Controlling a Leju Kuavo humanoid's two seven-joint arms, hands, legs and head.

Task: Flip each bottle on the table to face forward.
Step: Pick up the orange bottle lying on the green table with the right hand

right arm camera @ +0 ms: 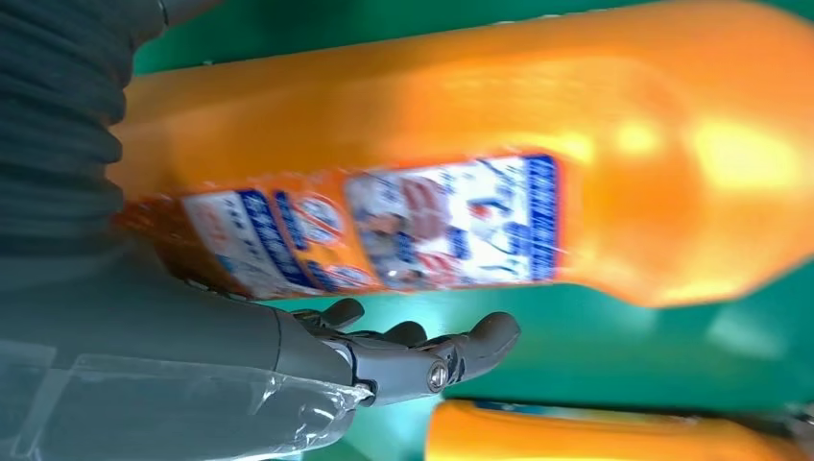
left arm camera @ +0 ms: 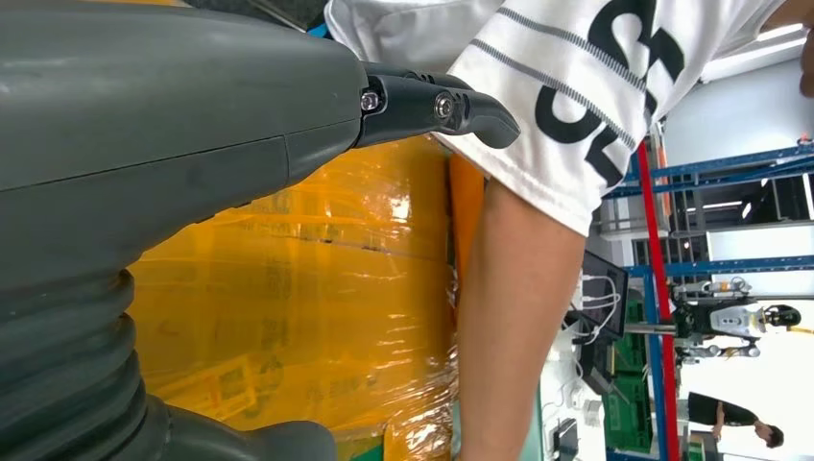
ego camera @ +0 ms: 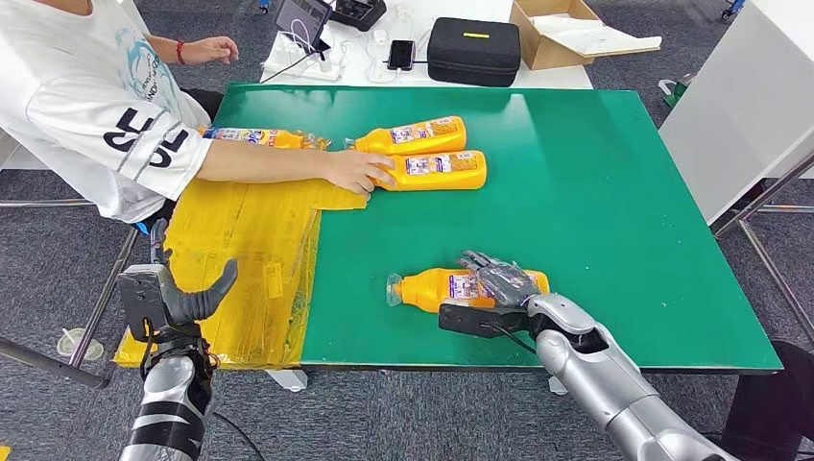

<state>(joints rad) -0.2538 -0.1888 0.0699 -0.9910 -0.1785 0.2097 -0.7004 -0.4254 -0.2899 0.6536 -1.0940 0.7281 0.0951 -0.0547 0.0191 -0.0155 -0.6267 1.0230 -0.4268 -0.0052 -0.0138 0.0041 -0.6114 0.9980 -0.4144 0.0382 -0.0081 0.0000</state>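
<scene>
While my right hand (ego camera: 499,280) lies over the near bottle (ego camera: 432,287) at lower centre of the green counter (ego camera: 595,192), fingers (right arm camera: 480,341) open, my left hand (ego camera: 187,298) hangs released at lower left. Upper centre, a person's hand (ego camera: 355,171) touches two more bottles (ego camera: 437,168).

Right hand (ego camera: 499,281) hides part of the near bottle's (ego camera: 437,286) label — print blurred; neck cropped.

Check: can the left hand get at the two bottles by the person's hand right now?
Probably not. The left hand hovers off the table's near-left corner, and the person's forearm lies across the path to the two bottles.
</scene>
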